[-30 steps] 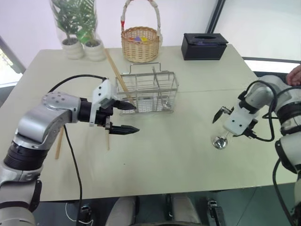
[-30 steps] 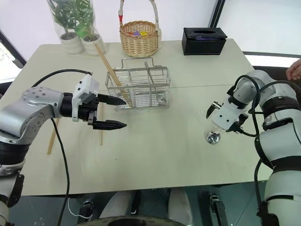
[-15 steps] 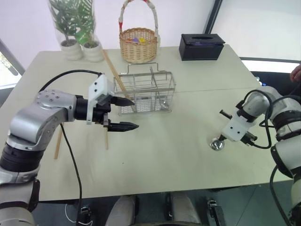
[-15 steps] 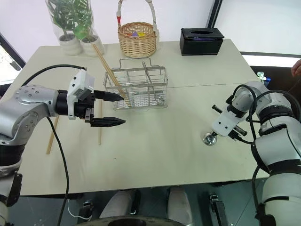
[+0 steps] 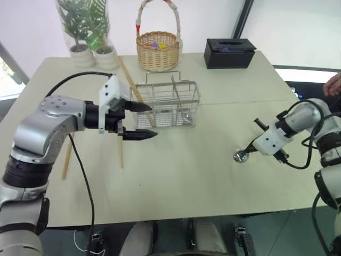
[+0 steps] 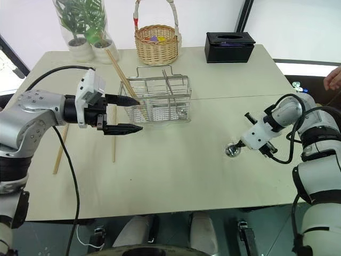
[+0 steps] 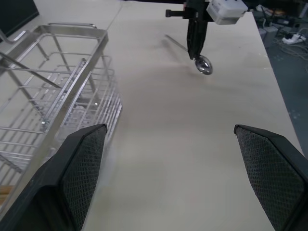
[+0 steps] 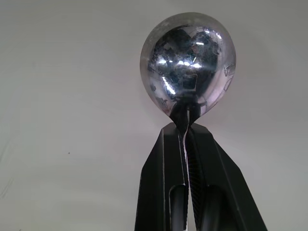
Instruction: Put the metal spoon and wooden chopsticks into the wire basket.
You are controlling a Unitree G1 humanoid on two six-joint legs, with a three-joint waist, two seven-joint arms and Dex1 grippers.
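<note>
The cream table [image 5: 202, 176] carries everything, and the wire basket [image 5: 169, 104] at its middle is our landmark. Behind the wire basket, at the far edge, sits a round wicker basket [image 5: 157, 49] with a tall arched handle; to the far right of it a black tissue box [image 5: 230, 52], and to the far left two potted plants [image 5: 88, 32] in clear sleeves.

Now the arms. The left gripper [image 5: 139, 120] hangs just beside the wire basket's left end, pointing across towards it, its two black fingers [image 7: 82, 163] spread wide with nothing between them. Well to the right of the wire basket, the right gripper [image 6: 241, 145] is angled down at the table, its fingers [image 8: 168, 192] pinched tight together on the handle of the metal spoon [image 8: 188, 62]. The round shiny bowl sticks out just past the fingertips, sitting close to the table surface, though whether it touches I can't say.

The wooden chopsticks: two stand tilted together in the left end of the wire basket, their tops leaning away towards the plants. Two more lie flat on the table to the left of the wire basket, one [image 5: 120, 153] below the left gripper, one [image 5: 67, 158] further out, partly hidden by the left arm.
</note>
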